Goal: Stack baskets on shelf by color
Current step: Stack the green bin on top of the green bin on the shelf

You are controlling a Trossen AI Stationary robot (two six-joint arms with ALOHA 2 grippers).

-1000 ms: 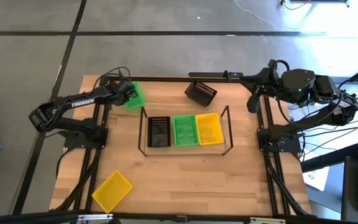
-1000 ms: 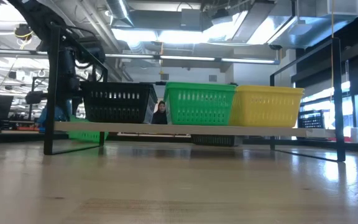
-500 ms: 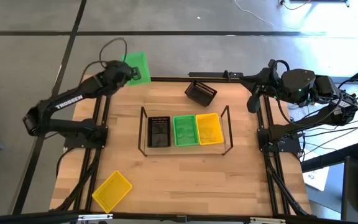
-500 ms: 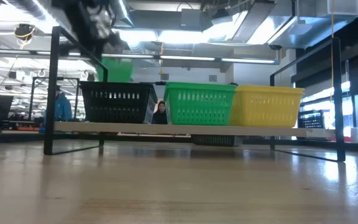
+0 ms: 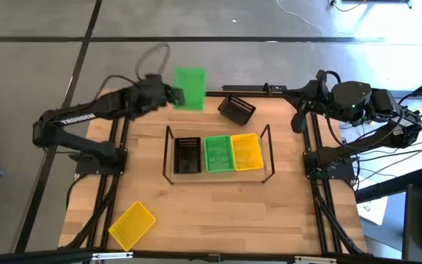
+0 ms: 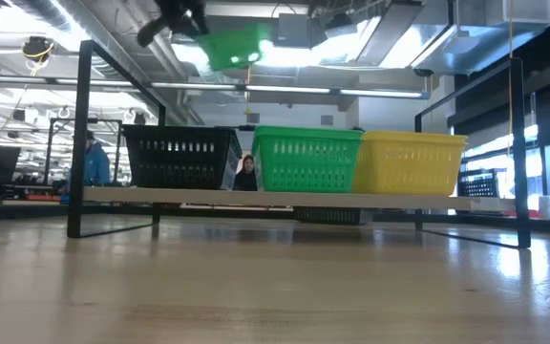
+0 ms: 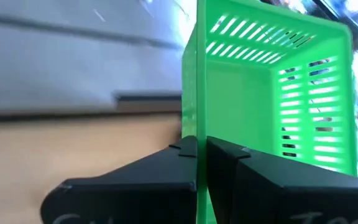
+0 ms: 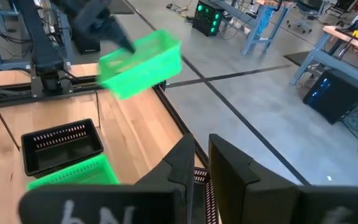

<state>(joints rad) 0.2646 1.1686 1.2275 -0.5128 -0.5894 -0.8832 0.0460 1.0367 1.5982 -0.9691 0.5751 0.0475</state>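
My left gripper (image 5: 171,94) is shut on a green basket (image 5: 190,78) and holds it high over the table's far edge, left of centre. In the low view the basket (image 6: 237,44) hangs tilted above the shelf (image 6: 256,198). The shelf (image 5: 168,155) stands mid-table and carries a black basket (image 5: 187,155), a green basket (image 5: 217,153) and a yellow basket (image 5: 246,151) side by side. A loose black basket (image 5: 237,109) sits behind the shelf. A yellow basket (image 5: 132,224) lies near the near left corner. My right gripper (image 5: 299,117) waits slightly open at the far right corner. My left gripper (image 7: 201,142) pinches one side wall of the green basket at its rim (image 7: 197,118), one finger inside the basket and one outside. It comes at the wall about level, from the table's left. The basket is lifted clear of everything and tilted.
The black metal frame (image 5: 196,94) runs along the table's far edge under the held basket, and its uprights (image 6: 84,134) stand at the sides. Bare wood lies in front of the shelf. People and benches show in the room beyond.
My left gripper has risen from table height at the far left and swung right along the far edge, keeping its hold. The green basket has gone from the tabletop to well above the shelf's height and has turned about as it rose. The right arm has kept still.
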